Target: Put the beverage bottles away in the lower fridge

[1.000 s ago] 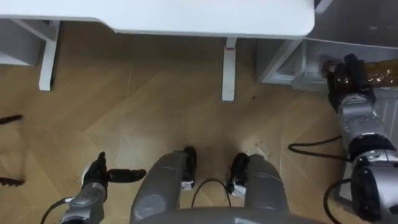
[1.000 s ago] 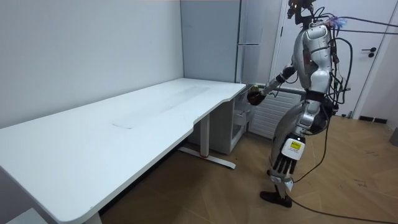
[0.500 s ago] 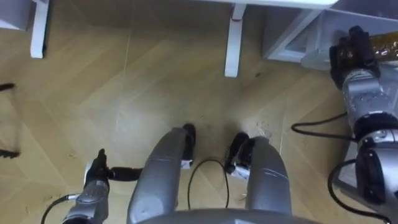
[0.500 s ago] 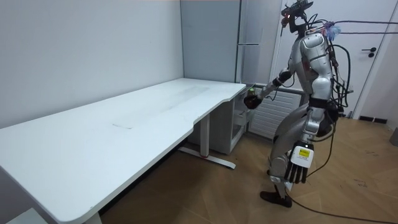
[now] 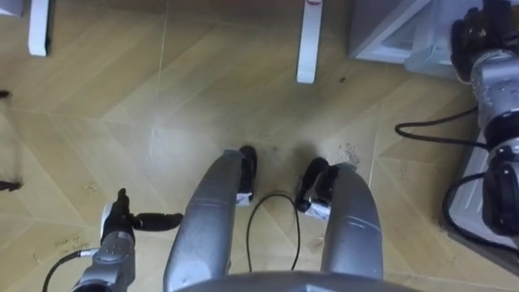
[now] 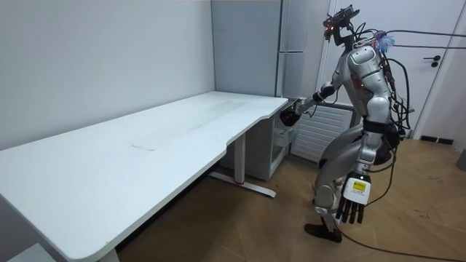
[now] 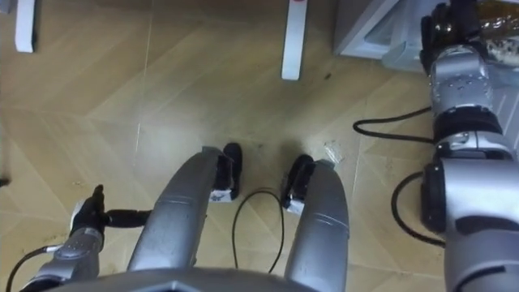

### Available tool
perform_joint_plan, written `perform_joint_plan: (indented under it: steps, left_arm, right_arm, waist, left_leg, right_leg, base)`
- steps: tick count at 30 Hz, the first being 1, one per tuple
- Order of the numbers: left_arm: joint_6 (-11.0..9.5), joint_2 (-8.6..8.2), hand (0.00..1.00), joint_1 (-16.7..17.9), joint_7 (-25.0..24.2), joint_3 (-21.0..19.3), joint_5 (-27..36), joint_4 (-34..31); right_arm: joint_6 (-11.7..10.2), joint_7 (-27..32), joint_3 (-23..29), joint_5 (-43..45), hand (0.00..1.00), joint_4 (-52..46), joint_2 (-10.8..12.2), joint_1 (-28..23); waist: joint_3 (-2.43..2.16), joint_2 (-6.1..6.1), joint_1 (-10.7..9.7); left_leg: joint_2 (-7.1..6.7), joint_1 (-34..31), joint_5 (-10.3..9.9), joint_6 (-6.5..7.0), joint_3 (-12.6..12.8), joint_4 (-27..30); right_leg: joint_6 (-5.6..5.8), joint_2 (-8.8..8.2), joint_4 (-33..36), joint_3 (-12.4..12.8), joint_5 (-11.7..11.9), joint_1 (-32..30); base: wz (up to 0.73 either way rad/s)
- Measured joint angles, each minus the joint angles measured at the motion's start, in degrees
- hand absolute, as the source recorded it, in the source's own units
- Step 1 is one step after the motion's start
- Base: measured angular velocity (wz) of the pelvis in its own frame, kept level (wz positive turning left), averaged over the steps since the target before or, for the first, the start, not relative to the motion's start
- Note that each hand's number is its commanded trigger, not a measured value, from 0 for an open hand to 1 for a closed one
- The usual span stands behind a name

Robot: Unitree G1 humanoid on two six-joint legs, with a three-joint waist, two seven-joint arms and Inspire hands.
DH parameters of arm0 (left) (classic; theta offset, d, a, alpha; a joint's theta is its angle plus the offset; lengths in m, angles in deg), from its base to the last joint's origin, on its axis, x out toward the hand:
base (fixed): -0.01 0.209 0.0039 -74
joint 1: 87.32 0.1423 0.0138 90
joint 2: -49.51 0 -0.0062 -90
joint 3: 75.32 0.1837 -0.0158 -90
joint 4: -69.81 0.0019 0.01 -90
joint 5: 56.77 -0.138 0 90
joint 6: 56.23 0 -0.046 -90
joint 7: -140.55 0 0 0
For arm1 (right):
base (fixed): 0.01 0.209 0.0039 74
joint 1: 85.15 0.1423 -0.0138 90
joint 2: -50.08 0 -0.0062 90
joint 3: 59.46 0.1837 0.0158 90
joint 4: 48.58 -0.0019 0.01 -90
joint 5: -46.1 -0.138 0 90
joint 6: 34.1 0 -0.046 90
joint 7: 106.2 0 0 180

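Nearest you, the left hand [image 6: 352, 207] hangs idle beside the thigh, fingers straight, fully open, holding nothing. Below lies the floor [image 5: 162, 122], smooth wood laid in a herringbone pattern. It looks hard, and a dropped drink would likely bounce or roll on it. Beyond the feet stands a desk leg [image 5: 306, 49], white and square-edged, under the flat white desk [image 6: 145, 145] with its rounded corner. Just beside the leg sits the open lower fridge compartment with thin, angular walls.

The right hand [image 7: 450, 24] is stretched forward over that compartment, dark fingers curled round the bottle [image 7: 496, 11]. This is the one drink in view, a round container with amber-brown contents, lying roughly level.

- **Finding one:** its wall looks slick and cylindrical, so it may twist or slide out of the grip at full reach.
- **Finding two:** the arm passes close to the desk corner and the compartment, and a swing there could knock the bottle loose.

Farthest off, the tall grey fridge [image 6: 295, 80] has flat, matte panels. Its lower door is open.
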Motion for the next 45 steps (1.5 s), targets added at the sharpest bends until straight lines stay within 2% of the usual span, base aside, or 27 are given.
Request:
perform_joint_plan:
  steps: [3,4,5,6,14,18,23,28,45]
  left_arm:
    - [0.3,0.02,0.00,0.0,0.6,0.0,0.0,-0.6]
    - [0.3,0.02,0.00,0.0,1.0,0.0,0.0,-0.8]
    - [0.3,0.02,0.00,0.0,1.1,0.0,0.0,-0.9]
    - [0.3,0.01,0.00,0.0,1.2,0.0,0.0,-1.1]
    - [0.4,0.17,0.00,0.0,1.4,0.0,0.1,-0.8]
    - [0.4,0.21,0.00,0.0,1.0,0.0,0.1,-0.8]
    - [1.1,0.40,0.00,0.0,0.5,0.6,1.1,-0.9]
    - [1.7,0.45,0.00,0.1,0.5,0.7,1.2,-1.1]
    - [1.6,0.91,0.00,0.1,0.4,5.5,1.2,-1.1]
  right_arm:
    - [0.3,0.2,0.1,-0.4,1.00,0.0,-0.3,0.0]
    - [0.5,0.2,0.1,-0.7,0.64,0.0,-0.3,0.0]
    - [0.7,0.3,0.1,-0.7,0.64,0.0,-0.3,0.0]
    - [0.7,0.3,0.1,-1.2,0.00,0.0,-0.3,0.1]
    - [0.8,0.7,0.5,-2.7,0.00,0.0,-0.8,0.2]
    - [0.8,0.8,0.4,-2.7,0.00,0.1,-2.1,0.1]
    - [1.0,0.8,0.4,-3.8,0.00,0.5,-2.1,0.1]
    - [1.1,0.2,-0.1,-3.6,0.00,1.3,-2.2,0.1]
    - [1.1,-2.4,-1.4,-3.6,0.00,2.0,-2.3,0.1]
  waist:
    - [0.00,0.00,-0.1]
    - [-0.01,-0.01,-0.2]
    - [-0.01,-0.02,-0.3]
    - [-0.02,-0.03,-0.3]
    - [-0.05,-0.15,-1.3]
    - [-0.05,-0.30,-1.4]
    - [-0.04,-0.33,-1.2]
    - [-0.05,-0.35,-1.2]
    - [0.00,-0.63,-1.6]
  left_leg:
    - [-0.02,0.0,-0.5,0.16,0.2,0.9]
    - [-0.02,0.0,-0.8,0.15,0.3,1.4]
    - [-0.02,0.0,-0.9,0.17,0.3,1.6]
    - [0.05,0.0,-0.9,0.15,0.4,1.8]
    - [0.17,0.1,-1.0,0.31,0.7,2.6]
    - [0.44,0.1,-1.1,0.35,0.8,2.9]
    - [0.82,0.6,-1.1,0.42,1.4,2.8]
    - [1.05,1.3,-1.2,0.25,1.4,2.5]
    - [1.21,2.1,-1.3,0.20,1.8,2.3]
  right_leg:
    - [-0.10,-0.51,1.1,-0.1,-0.5,0.0]
    - [-0.05,-0.58,1.6,-0.1,-0.8,0.0]
    - [-0.05,-0.60,1.9,0.0,-0.9,0.0]
    - [-0.01,-0.56,2.0,0.1,-1.0,0.0]
    - [0.06,-0.56,2.7,0.4,-1.1,0.0]
    - [-0.04,-0.45,2.7,0.3,-0.9,0.1]
    - [-0.08,-0.36,2.5,0.4,-0.9,0.3]
    - [-0.21,0.50,1.7,0.5,-0.6,1.1]
    - [-0.14,0.55,1.7,1.1,-0.6,1.4]
  base:
    - [0.00]
    - [0.00]
    - [0.00]
    - [0.00]
    - [0.00]
    - [-0.04]
    - [-0.05]
    - [-0.05]
    - [0.00]
